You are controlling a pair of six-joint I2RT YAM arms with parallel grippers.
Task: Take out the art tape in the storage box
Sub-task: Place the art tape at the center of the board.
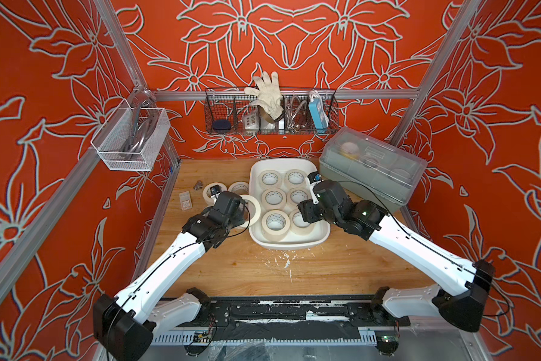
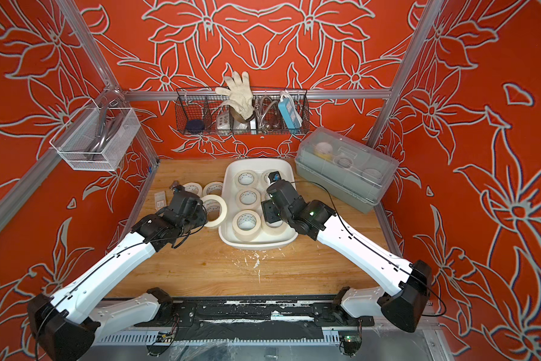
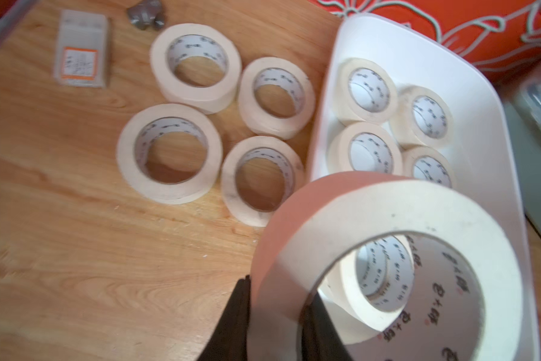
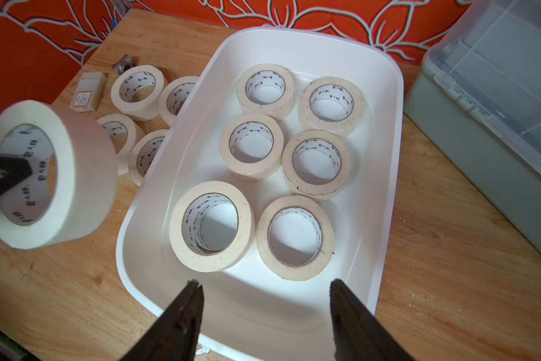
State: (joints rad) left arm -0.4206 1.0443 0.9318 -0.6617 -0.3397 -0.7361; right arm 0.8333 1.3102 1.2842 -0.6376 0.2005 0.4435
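Pinching art tape point(image 3: 388, 212), left gripper point(image 3: 278, 295), wrist views only.

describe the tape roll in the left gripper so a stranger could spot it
Find the white storage box on the wooden table. Beside its left rim the left gripper pinches one art tape roll by its wall. Unlike the rolls lying flat in the box and on the table, it is lifted and tilted.

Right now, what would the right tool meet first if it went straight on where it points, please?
Probably one of the cream masking-tape rolls in the large white plastic storage tub; depth is unclear.
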